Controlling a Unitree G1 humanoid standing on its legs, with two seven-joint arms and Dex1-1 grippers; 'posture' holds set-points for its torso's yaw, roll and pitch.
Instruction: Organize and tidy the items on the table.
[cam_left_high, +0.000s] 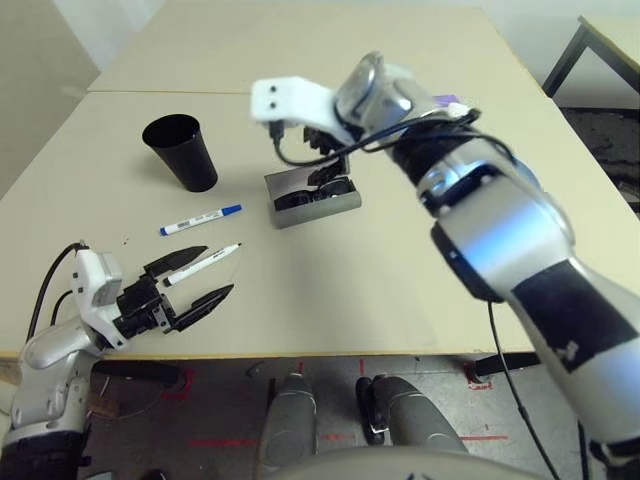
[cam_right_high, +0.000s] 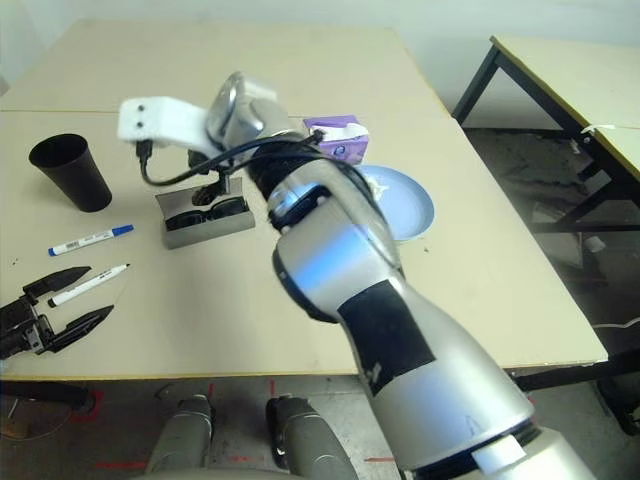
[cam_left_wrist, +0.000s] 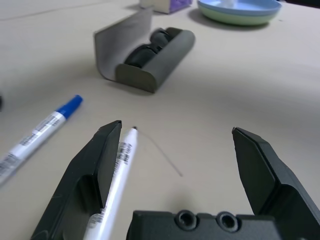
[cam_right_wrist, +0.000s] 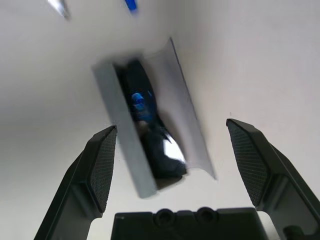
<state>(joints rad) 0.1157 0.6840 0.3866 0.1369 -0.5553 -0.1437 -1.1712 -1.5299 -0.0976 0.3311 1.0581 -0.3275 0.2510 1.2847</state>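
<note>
My right tool (cam_right_wrist: 170, 165) hangs wide open, empty, above the open grey glasses case (cam_left_high: 312, 197) holding black sunglasses (cam_left_wrist: 150, 46); my left tool (cam_left_high: 198, 280), also spread empty, straddles the black-capped white marker (cam_left_high: 203, 263) near the worktop's (cam_left_high: 400, 290) left edge.

On the beige table (cam_left_high: 330, 290), the grey glasses case (cam_left_high: 312, 198) lies open holding black sunglasses (cam_left_wrist: 150, 47), near two white marker pens (cam_left_high: 200, 220) and an upright black cup (cam_left_high: 181, 151).
</note>
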